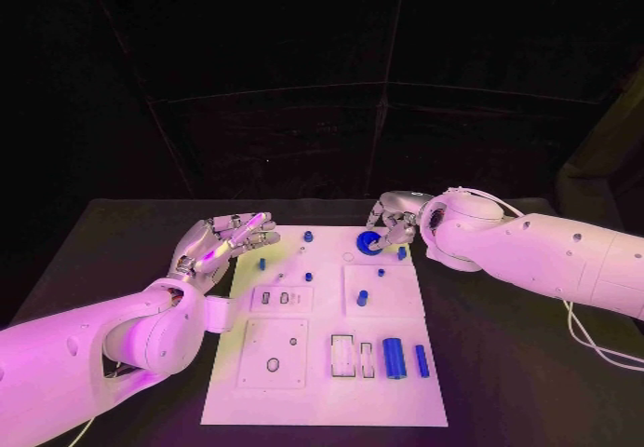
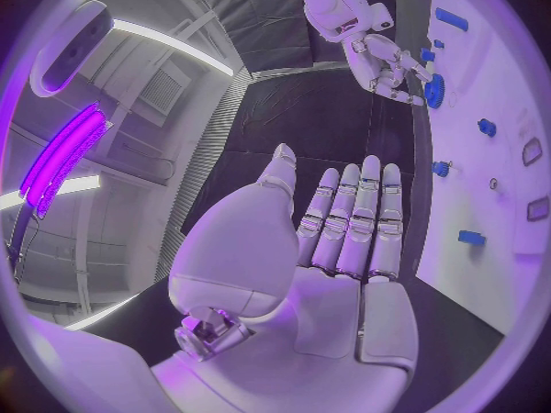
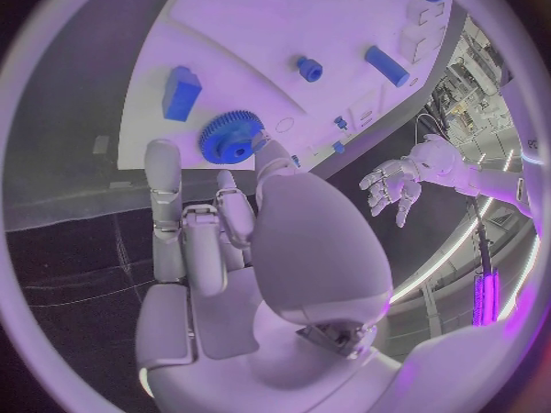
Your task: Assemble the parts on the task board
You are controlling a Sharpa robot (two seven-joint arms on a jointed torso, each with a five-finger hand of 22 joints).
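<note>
You are looking at a dim scene washed in violet light: the room behind the desk (image 1: 510, 372) is lying almost black in the upper half of the head view, while the task board (image 1: 322, 391) is glowing pale at the lower middle. In the left wrist view, light strips (image 2: 69, 151) are glaring at the left. Both wrist views are bending straight edges toward their rims, and those rims are blurring.

A flat white rectangular task board (image 1: 322, 391) lies on the table. A round blue toothed gear (image 1: 368, 241) sits near its far edge. Small blue pegs stand mid-board; two blue cylinders (image 1: 395, 358) lie at its near right.
</note>
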